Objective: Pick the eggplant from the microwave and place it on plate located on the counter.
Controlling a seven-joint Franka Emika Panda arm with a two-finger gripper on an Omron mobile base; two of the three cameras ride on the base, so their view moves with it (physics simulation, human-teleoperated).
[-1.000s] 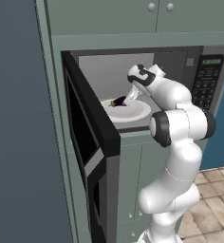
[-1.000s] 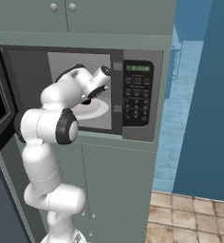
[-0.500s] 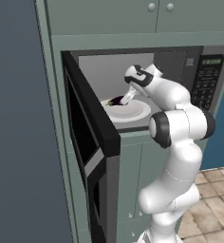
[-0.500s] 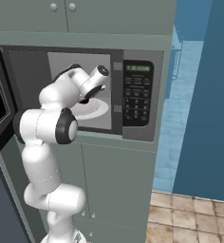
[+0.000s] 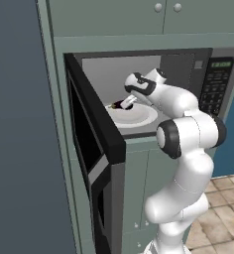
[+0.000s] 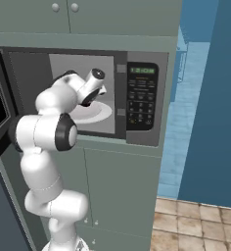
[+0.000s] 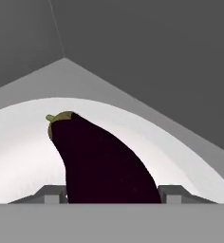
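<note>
Far left in the left base view we note the microwave point(image 5: 139, 84) door point(image 5: 96, 144) swung wide open, black, standing edge-on toward us. Right of it, the light grey cavity holds a white turntable dish point(image 5: 139, 116). The eggplant point(image 5: 120, 104) lies on that dish near its back left rim, dark and small. The gripper point(image 5: 125, 103) reaches down to it from the right, arm bent in through the opening.

In the hand view, we see the eggplant point(image 7: 102, 163) between the two finger tips point(image 7: 51, 193), greenish stem end pointing up and left, both tips beside its flanks: the jaws are open around the eggplant, which lies over the white dish point(image 7: 19, 156).

Further right, in the right base view, the keypad panel point(image 6: 141, 100) with green display sits beside the cavity.
</note>
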